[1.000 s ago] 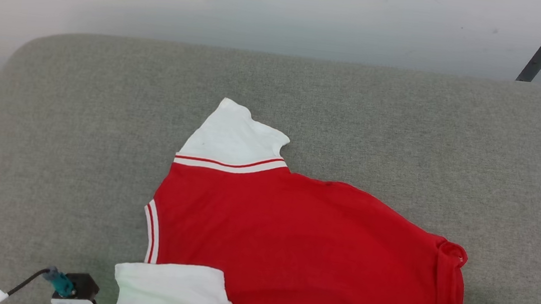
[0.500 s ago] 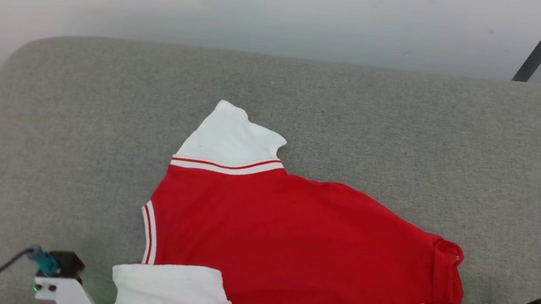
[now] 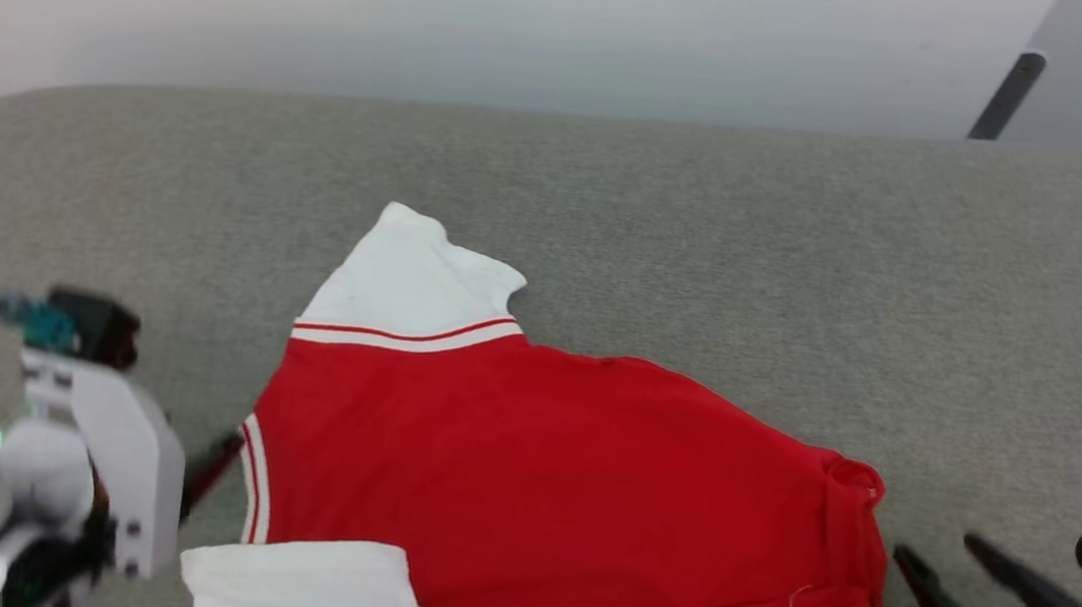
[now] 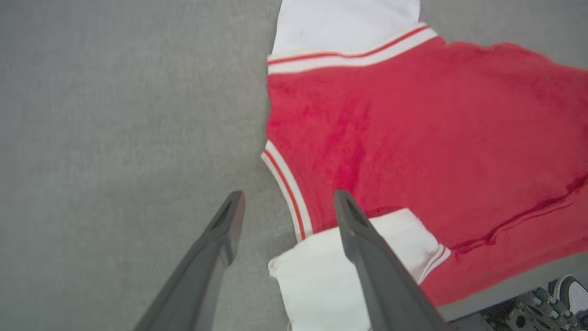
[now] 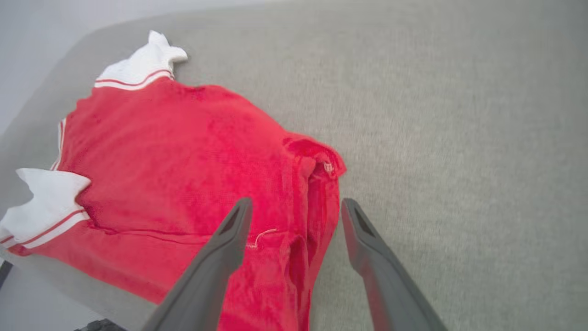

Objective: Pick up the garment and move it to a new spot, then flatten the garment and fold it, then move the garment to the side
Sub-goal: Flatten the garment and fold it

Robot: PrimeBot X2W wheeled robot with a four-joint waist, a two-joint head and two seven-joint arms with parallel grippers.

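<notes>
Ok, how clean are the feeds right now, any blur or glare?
Head view: garment sharp, left arm motion-smeared. Left wrist view: soft all over, trim edges fuzzy. Right wrist view: grey surface blurred toward the right. No glare anywhere.

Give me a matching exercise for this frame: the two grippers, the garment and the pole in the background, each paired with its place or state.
Column one
1. left gripper
2. right gripper
3. garment
4. pole

Column two
A. dark and slanted, beyond the far right of the grey surface
B. open, at the striped trim beside a white sleeve
C. open, at the bunched red edge
D. spread out, held by nothing

Pairs: 1-B, 2-C, 3-D, 4-A
</notes>
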